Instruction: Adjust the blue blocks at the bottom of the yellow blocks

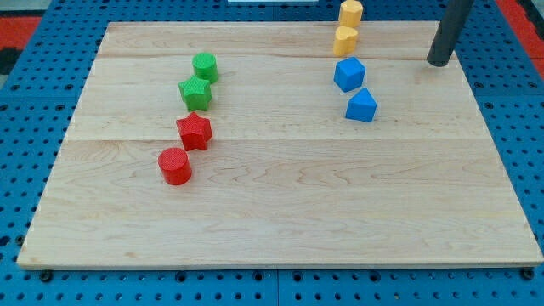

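Two yellow blocks stand at the view's top right: a yellow hexagonal block (350,12) at the board's top edge and a yellow rounded block (346,40) just below it. Directly below them sits a blue hexagonal block (348,74), and below that, slightly to the right, a blue wedge-like block (361,105). The four form a rough column. My tip (439,61) rests on the board to the right of the blue hexagonal block, well apart from it, touching no block.
A green cylinder (205,66) and a green star-like block (195,92) lie left of centre, with a red star block (195,131) and a red cylinder (175,166) below them. The wooden board (280,212) is ringed by blue pegboard.
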### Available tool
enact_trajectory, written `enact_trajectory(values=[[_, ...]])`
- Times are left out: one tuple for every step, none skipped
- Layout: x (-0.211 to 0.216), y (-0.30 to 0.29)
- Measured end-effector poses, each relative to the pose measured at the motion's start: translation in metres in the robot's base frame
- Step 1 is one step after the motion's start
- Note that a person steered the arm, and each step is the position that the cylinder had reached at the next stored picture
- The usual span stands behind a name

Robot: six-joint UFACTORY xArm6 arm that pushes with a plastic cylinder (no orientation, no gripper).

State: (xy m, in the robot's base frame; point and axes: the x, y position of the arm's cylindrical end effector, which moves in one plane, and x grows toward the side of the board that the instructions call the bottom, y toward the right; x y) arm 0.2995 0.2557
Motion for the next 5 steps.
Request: enact_trajectory(values=[[0.047, 0.0], [0.049, -0.037], [0.069, -0.064], [0.087, -0.067], [0.08, -0.087]])
